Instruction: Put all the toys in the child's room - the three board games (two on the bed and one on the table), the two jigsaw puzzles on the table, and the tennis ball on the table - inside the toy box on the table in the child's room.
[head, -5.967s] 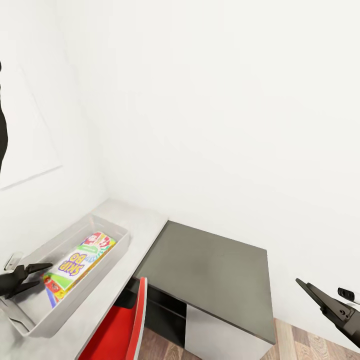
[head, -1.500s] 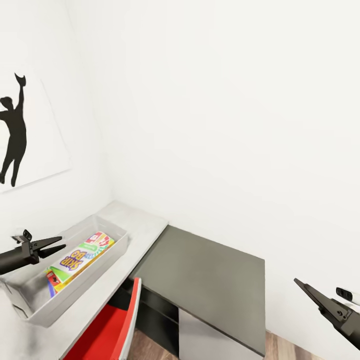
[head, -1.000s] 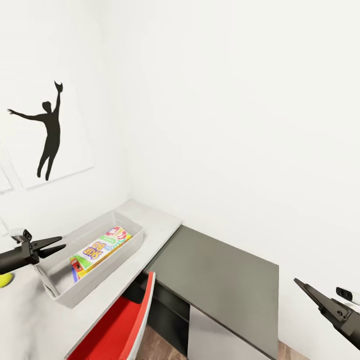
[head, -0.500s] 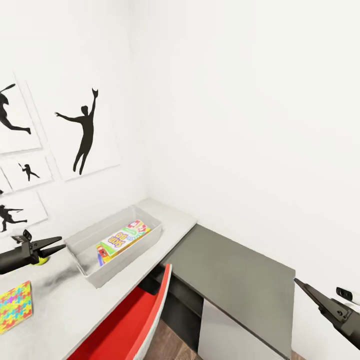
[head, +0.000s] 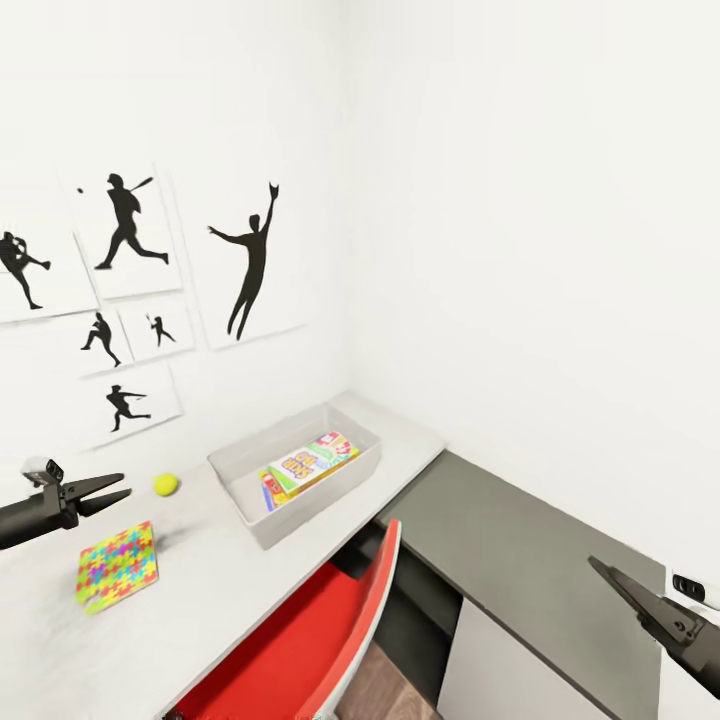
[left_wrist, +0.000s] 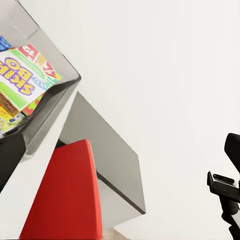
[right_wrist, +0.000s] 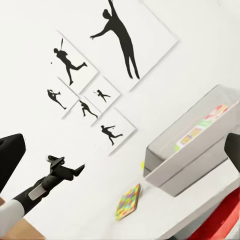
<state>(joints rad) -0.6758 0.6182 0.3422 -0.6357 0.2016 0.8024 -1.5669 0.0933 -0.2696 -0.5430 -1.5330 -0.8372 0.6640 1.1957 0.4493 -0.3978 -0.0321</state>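
Observation:
The light grey toy box (head: 246, 500) stands on the pale table (head: 220, 585) by the wall corner, with board games (head: 310, 461) lying flat inside it, a "Skip-Bo" box (left_wrist: 21, 80) on top. Left of the box rest the tennis ball (head: 166, 484) and one multicoloured jigsaw puzzle (head: 118, 565). My left gripper (head: 124, 485) hovers open and empty above the table, left of the ball and above the puzzle. At the lower right my right gripper (head: 597, 564) hangs over the side cabinet, open and empty. The right wrist view takes in the toy box (right_wrist: 192, 155) and puzzle (right_wrist: 128, 201).
A red chair (head: 310, 630) is tucked under the table's front edge. The low dark-grey-topped side cabinet (head: 530, 570) adjoins the table on the right. Black sports-silhouette pictures (head: 250, 262) hang on the white wall behind the table.
The camera has swung left, so the toy box slid rightward in the picture and the ball, puzzle and more wall pictures came into view. Both grippers hold the same pose.

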